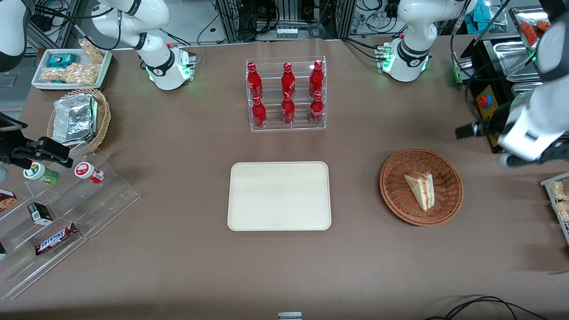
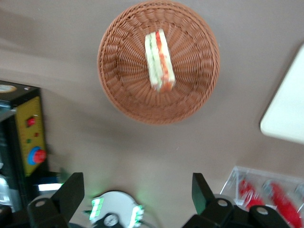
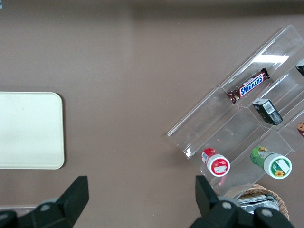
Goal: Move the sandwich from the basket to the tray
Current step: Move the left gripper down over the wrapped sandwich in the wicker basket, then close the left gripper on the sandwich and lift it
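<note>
The sandwich (image 1: 421,189), a white bread wedge with red-orange and green filling, lies in the round reddish-brown wicker basket (image 1: 395,195). The cream tray (image 1: 279,195) lies flat beside the basket, toward the parked arm's end, with nothing on it. My left gripper (image 1: 466,130) hangs in the air toward the working arm's end, farther from the front camera than the basket. In the left wrist view the gripper (image 2: 137,192) is open and empty, well apart from the sandwich (image 2: 159,59) in the basket (image 2: 118,80). A tray corner (image 2: 287,114) shows there too.
A clear rack of red bottles (image 1: 286,95) stands farther from the front camera than the tray. A black box with a red button (image 1: 485,102) sits under the working arm. Snack packets (image 1: 558,200) lie at the table edge. An acrylic snack stand (image 1: 66,213) and a foil-filled tan basket (image 1: 78,118) are at the parked arm's end.
</note>
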Tool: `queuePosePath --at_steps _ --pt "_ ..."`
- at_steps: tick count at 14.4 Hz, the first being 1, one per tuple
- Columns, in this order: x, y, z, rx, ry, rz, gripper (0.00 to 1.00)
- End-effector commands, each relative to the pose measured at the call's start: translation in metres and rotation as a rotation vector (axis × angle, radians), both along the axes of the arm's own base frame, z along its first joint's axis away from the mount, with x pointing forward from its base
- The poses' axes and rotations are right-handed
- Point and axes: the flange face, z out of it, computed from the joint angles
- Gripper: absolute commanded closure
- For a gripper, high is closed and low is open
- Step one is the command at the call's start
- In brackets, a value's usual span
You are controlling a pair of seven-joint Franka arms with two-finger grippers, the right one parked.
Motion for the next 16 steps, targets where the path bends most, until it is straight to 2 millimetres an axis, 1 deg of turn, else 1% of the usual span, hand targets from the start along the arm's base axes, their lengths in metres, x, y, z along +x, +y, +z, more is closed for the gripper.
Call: queuePosePath --at_steps 1,3,5,7,10,12,13,16 --pt "0.012 -0.022 -0.057 0.032 -0.034 0.143 0.00" --pt "0.013 -0.035 -0.100 0.041 -0.098 0.229 0.00" --pt "0.010 -0.035 -0.133 0.046 -0.114 0.254 0.00" --pt "0.005 -0.031 -0.153 0.052 -0.111 0.259 0.00" --pt "0.002 -0.026 -0.192 0.055 -0.090 0.264 0.00" --pt "-0.003 -0.022 -0.211 0.058 -0.065 0.268 0.00" --pt "-0.002 -0.014 -0.217 0.062 -0.065 0.280 0.00" --pt "-0.005 -0.003 -0.240 0.067 -0.050 0.300 0.00"
